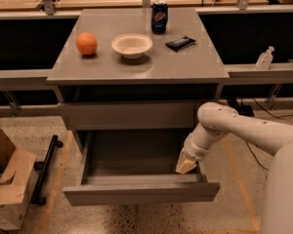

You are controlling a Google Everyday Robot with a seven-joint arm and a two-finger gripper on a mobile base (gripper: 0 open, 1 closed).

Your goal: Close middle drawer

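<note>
Grey middle drawer (136, 192): pulled way out, not closed yet
gripper (186, 165): by front right corner, grip state unclear
left: whole push in

High front view over cabinet (146, 68) (claw (186, 165) lower right).

Smooth white tubular plastic arm (256, 133) with a bulbous rounded white elbow joint (214, 120) and a short banded white wrist (198, 147). Pale tan wedge-shaped gripper (186, 165) sits at arm's end, down-left of the elbow. Broad rounded white body housing (283, 194) at lower right.
</note>
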